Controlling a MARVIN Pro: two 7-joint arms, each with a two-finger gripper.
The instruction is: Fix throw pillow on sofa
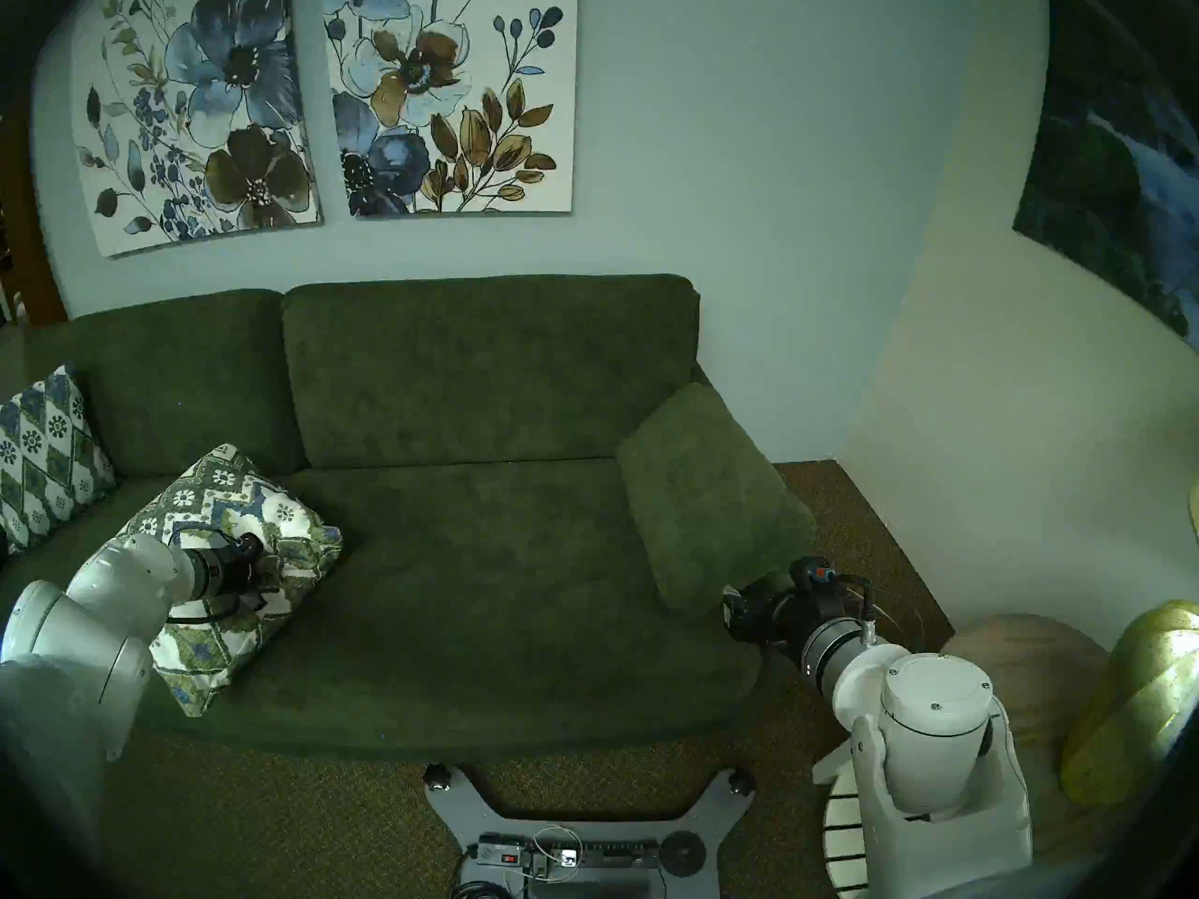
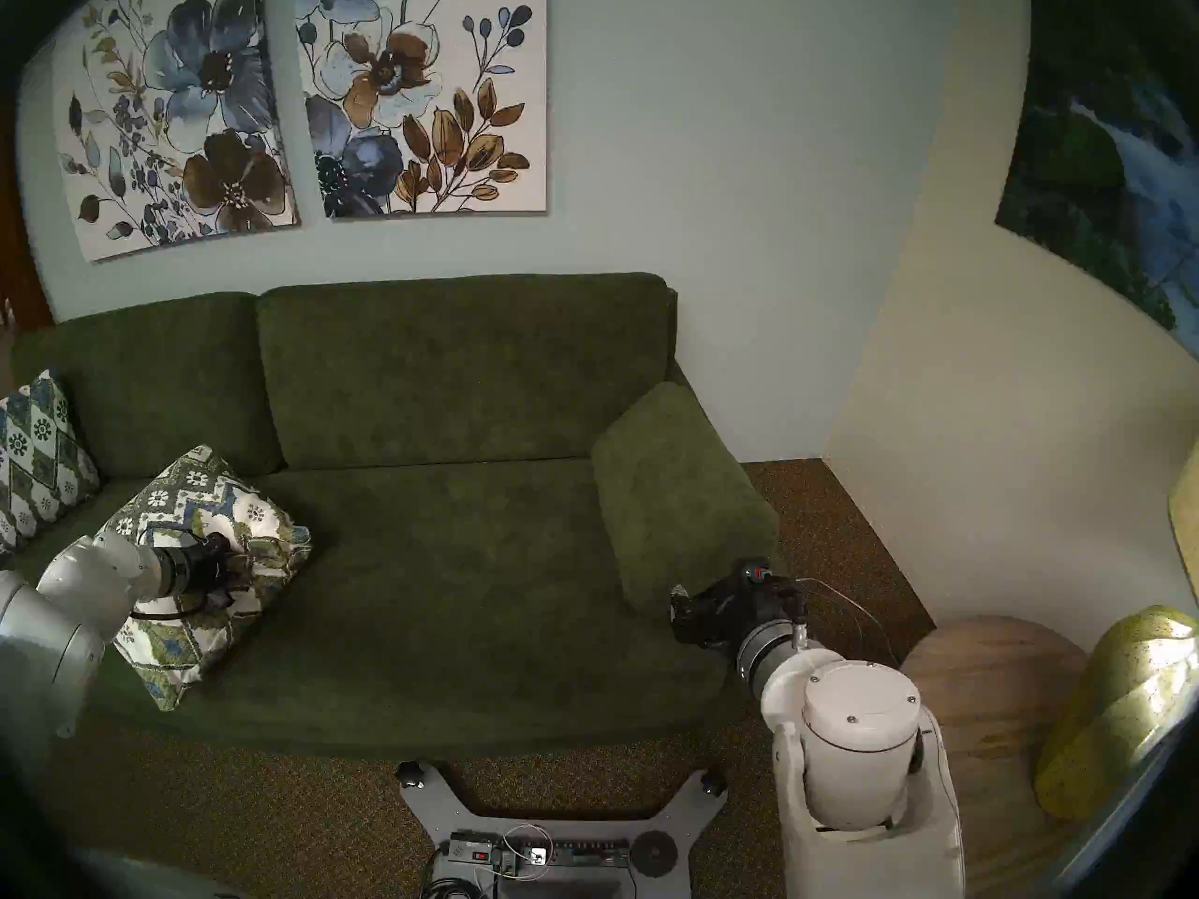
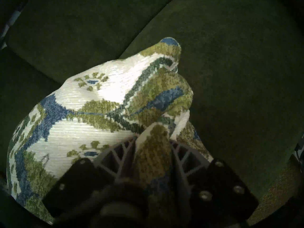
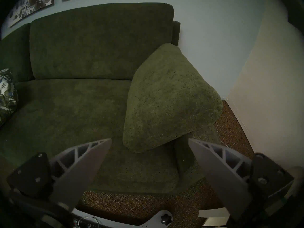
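Onlooker: What is seen nearest the robot?

Operator: At the front, the grey base plate [image 1: 584,807] is set on brown carpet. To the robot's right, the right end effector [image 4: 149,158] is held spread wide and empty above the seat's front edge, just before the plain green cushion [image 1: 710,495].

Onlooker: And the task's thing?

Operator: The throw pillow [image 1: 214,554] is found on the left part of the sofa [image 1: 493,554] seat, lying tilted with one corner toward the backrest. A bunched fold near its right edge is pinched between the closed fingers [image 3: 118,150] of the left end effector [image 3: 153,140], as shown in the left wrist view.

Onlooker: Which step is judged to be in hand?

Operator: The pillow is gripped but not yet stood up. Next, a lift and a turn toward the backrest are probably called for, so it can be propped upright beside the bluer diamond pillow [image 1: 45,456]. Farther back, floral canvases [image 1: 324,100] are hung on the wall.
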